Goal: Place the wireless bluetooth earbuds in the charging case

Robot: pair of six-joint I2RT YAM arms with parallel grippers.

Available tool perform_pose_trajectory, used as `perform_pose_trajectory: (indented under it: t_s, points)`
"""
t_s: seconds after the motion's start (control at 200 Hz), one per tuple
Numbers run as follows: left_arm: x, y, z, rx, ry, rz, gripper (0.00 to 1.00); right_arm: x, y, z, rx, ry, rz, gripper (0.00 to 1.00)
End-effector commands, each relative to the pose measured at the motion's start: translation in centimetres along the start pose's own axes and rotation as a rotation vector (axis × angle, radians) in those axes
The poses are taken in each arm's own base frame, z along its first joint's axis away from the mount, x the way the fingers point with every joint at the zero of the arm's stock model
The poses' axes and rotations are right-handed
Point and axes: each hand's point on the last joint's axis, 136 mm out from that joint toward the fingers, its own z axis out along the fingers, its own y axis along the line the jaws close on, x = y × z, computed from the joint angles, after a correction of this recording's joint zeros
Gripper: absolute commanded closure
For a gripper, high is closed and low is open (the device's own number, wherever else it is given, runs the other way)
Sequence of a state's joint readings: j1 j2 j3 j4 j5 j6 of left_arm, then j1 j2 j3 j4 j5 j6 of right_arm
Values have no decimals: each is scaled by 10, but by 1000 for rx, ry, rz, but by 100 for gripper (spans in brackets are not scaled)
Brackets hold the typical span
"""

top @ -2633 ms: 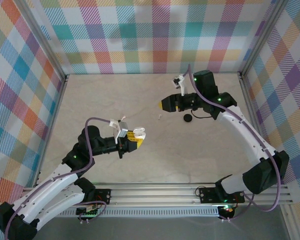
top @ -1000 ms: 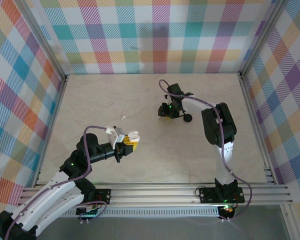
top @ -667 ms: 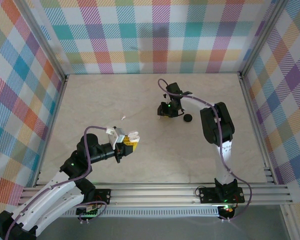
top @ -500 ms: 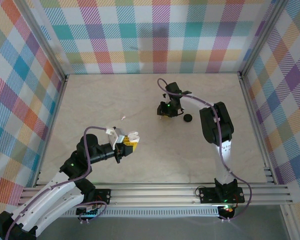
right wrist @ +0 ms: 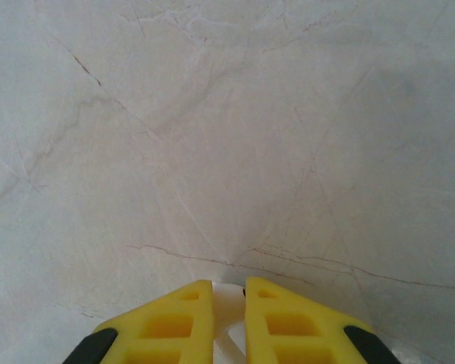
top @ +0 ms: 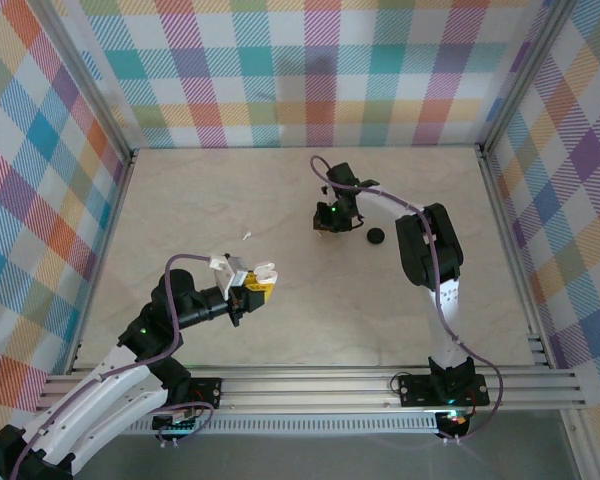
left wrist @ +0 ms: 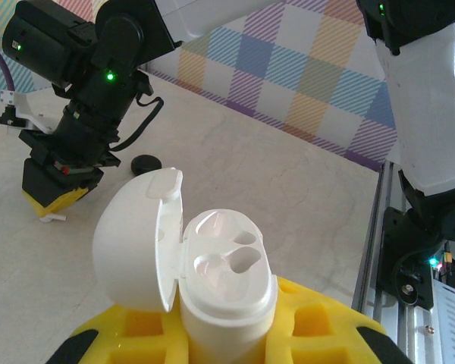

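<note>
My left gripper (top: pixel 256 291) is shut on the white charging case (left wrist: pixel 227 282), holding it upright with its lid (left wrist: pixel 134 236) swung open to the left. Both of its sockets are empty. My right gripper (top: pixel 325 226) points down at a slant at the table in the far middle. Its yellow fingers (right wrist: pixel 174 322) are closed on a small white earbud (right wrist: pixel 229 302) that rests on the table. In the left wrist view the right gripper (left wrist: pixel 54 199) shows a white earbud stem (left wrist: pixel 54 218) poking out below it. Another white earbud (top: pixel 246 236) lies loose on the table beyond the left gripper.
A small black rounded case (top: pixel 376 236) sits just right of the right gripper, also seen as the black case (left wrist: pixel 145 164) in the left wrist view. Metal frame rails (top: pixel 110 230) and checked walls bound the marble table (top: pixel 200 190).
The right gripper's fingers have closed in on the white earbud on the table, and its wrist has shifted slightly left. The left arm and the case have stayed still.
</note>
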State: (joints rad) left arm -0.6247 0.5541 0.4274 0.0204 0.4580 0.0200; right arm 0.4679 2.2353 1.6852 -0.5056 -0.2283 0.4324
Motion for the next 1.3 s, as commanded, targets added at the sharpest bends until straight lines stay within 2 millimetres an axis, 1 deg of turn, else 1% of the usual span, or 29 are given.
perform_pose_trajectory:
  t_s: [0.0,0.12,0.325,0.5,0.695,0.9,1.015,1.11,1.175,1.205,1.26,1.295]
  points:
    - [-1,2,-2,-10,-14,10,100,8,4,-4,26,24,-30,87]
    - [0,2,-2,-11,-12,9,100,9,5,-17,75,-9,-66,87]
    - [-1,2,-3,-12,-19,-1,100,21,5,-33,127,-40,-100,88]
    - [1,1,-4,-9,-21,-11,100,31,6,-41,131,-55,-99,88]
    - [3,1,-3,-6,-13,-17,100,33,10,-51,103,-101,-81,88]
    - [12,9,0,-41,11,-41,100,41,9,-52,90,-89,-74,84]
    - [12,12,-1,-60,10,-52,100,46,10,-58,68,-103,-81,84]
    - [12,14,-3,-79,11,-53,100,49,18,-64,25,-119,-106,83]
    - [13,20,-6,-121,18,-61,100,54,24,-71,2,-135,-134,81]
    - [12,23,-8,-145,21,-64,100,58,27,-73,-9,-137,-149,79]
    - [11,30,-12,-192,34,-69,100,67,38,-80,-44,-146,-200,75]
    - [11,35,-15,-232,42,-79,100,77,45,-82,-61,-146,-244,74]
